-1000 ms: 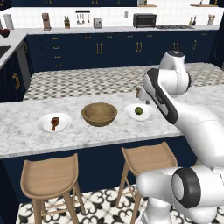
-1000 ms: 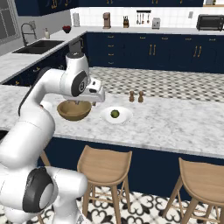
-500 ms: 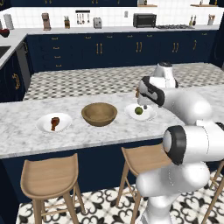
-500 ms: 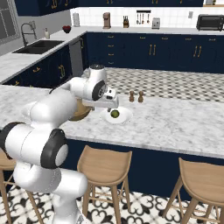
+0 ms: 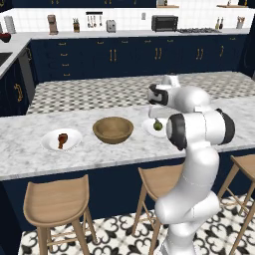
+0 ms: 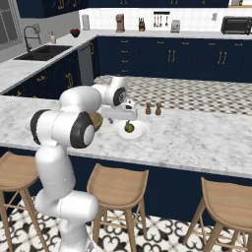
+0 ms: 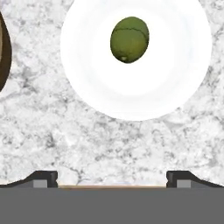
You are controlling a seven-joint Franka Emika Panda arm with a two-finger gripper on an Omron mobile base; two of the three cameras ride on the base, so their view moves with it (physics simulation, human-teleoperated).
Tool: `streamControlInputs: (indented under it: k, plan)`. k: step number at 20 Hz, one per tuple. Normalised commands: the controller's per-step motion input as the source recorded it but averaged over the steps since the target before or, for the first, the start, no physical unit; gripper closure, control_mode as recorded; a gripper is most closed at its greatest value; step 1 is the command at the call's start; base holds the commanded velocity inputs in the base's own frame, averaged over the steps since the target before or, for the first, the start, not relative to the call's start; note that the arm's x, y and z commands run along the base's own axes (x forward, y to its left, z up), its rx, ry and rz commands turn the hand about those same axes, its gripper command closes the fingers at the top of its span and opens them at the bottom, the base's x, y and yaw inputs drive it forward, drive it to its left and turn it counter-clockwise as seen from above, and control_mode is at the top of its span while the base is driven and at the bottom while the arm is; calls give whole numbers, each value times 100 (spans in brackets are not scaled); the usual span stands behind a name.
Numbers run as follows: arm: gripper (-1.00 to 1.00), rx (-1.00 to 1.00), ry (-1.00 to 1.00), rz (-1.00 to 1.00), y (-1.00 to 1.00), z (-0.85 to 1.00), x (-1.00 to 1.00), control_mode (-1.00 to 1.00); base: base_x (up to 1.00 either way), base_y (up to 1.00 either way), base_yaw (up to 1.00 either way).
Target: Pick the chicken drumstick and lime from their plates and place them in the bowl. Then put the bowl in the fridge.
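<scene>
On the grey-veined white marble tabletop [image 5: 124, 149], the small round green lime [image 7: 129, 39] lies on a round flat white plate [image 7: 175, 83], a little off the plate's middle and touching nothing else. The white arm's two-finger gripper [image 7: 112, 177] hangs above the marble just beside this plate; its jaws stand wide apart and hold nothing, the two dark fingertips [image 7: 41, 177] showing at the bottom of the hand view. In the right base view the gripper [image 6: 129, 109] sits over the lime [image 6: 129, 128], towards the far edge of the tabletop. The round brown wooden bowl [image 5: 113, 130] stands near the middle of the tabletop, just beside the lime's plate [image 5: 148, 125], and its dark rim [image 7: 3, 57] shows at the side of the hand view. Further along, on the bowl's other side, the small reddish-brown chicken drumstick [image 5: 62, 140] rests on a second white plate [image 5: 52, 144]. Two small brown shakers [image 6: 152, 108] stand by the far edge.
</scene>
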Motion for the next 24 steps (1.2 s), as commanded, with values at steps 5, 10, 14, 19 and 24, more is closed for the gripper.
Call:
streamControlInputs:
  k: [5, 10, 14, 19, 24]
  plan:
    - [-100, -1, -8, 0, -1, -65, 29, -100, 0, 0, 0]
    - [-100, -1, -10, 0, -3, -61, 55, -100, 0, 0, 0]
    - [-100, -3, -2, 0, -9, -48, 65, -100, 0, 0, 0]
    - [-100, -1, 0, 0, -3, -29, 49, -100, 0, 0, 0]
    - [-100, 0, -1, 0, -2, -30, 51, -100, 0, 0, 0]
